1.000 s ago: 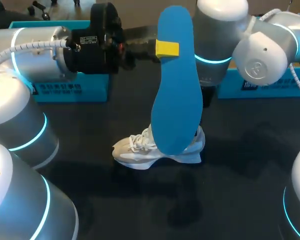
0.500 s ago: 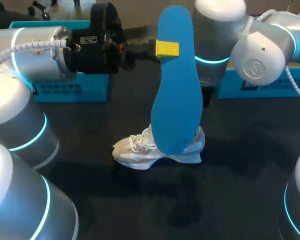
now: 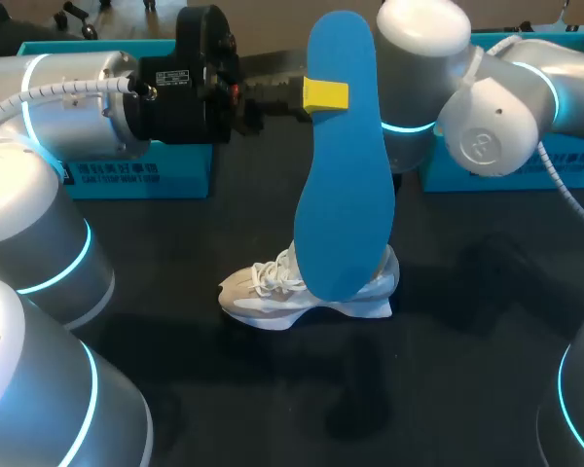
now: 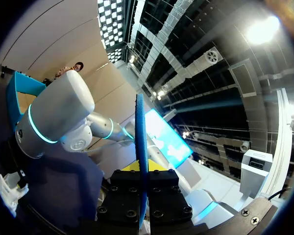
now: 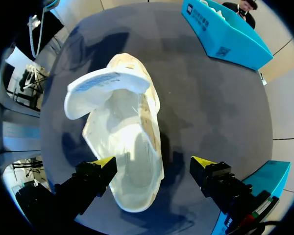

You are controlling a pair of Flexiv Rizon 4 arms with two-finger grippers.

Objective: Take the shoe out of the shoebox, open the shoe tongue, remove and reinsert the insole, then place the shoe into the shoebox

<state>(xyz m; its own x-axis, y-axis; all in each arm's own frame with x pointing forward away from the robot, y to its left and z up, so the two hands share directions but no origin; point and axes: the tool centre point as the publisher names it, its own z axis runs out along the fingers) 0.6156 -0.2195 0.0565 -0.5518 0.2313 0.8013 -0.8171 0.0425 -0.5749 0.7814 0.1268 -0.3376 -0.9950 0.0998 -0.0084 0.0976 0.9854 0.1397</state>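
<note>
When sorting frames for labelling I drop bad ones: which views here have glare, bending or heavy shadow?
Head view: even light, a soft shadow on the table before the shoe. Left wrist view: lamp glare, lines bowed, the insole edge-on. Right wrist view: no glare, the table's edge curves, shoe evenly lit.
</note>
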